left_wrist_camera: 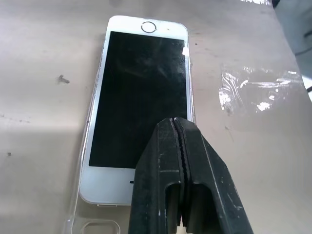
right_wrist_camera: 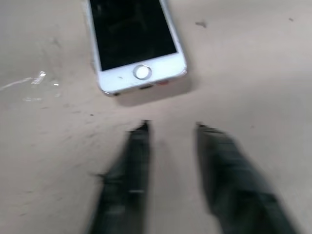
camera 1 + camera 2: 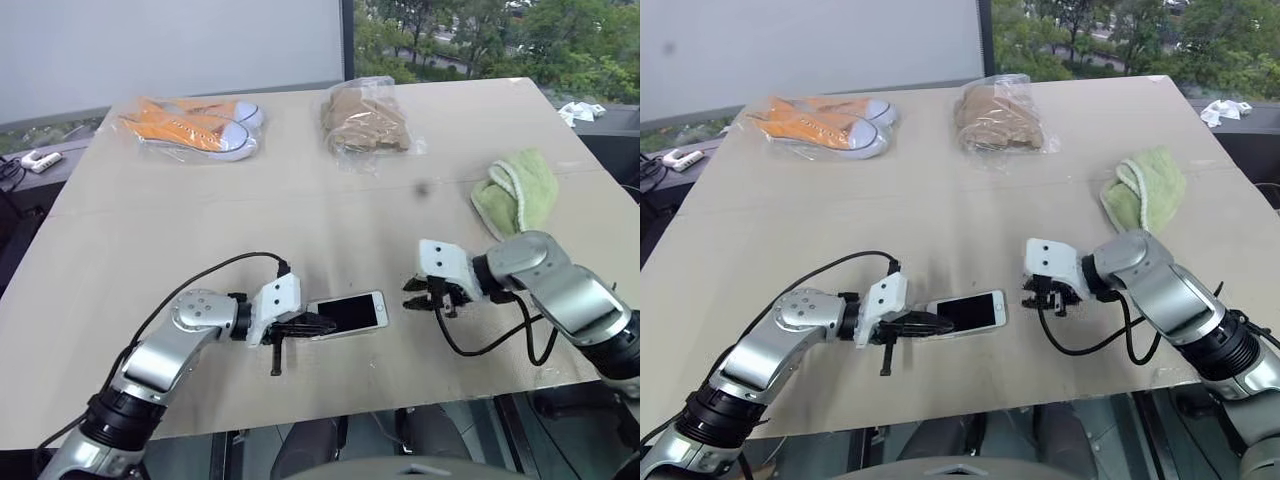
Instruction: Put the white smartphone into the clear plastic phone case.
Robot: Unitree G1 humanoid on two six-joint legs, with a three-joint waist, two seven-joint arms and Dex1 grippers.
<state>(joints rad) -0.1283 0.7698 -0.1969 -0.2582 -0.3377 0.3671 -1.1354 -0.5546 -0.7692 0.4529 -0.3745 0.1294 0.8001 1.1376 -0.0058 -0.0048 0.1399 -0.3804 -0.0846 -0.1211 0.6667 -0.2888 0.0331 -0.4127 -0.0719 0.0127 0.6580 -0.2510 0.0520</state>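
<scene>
The left fingers point(image 1: 181, 146), pressed together, rested on the white smartphone point(image 1: 139, 97), which lay in the clear plastic phone case point(image 1: 80, 214) on the counter point(image 3: 330, 210). The right fingers point(image 2: 141, 146) stood parted just beyond its home-button end.

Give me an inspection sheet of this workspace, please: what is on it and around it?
Surface: beige table, a few small marks.
Job's things: white smartphone lies screen up on the clear case, whose edge shows along one side and past the phone's end; whether it is fully seated cannot be told.
Clutter: bagged orange shoes, bagged brown cloth, green cloth, all at the far side.
Grippers: left pincer shut, over the phone's end away from the home button; right pincer open, empty, short of the home-button end.
Cables: one black cable on each arm.
Surroundings: window, trees outside.
</scene>
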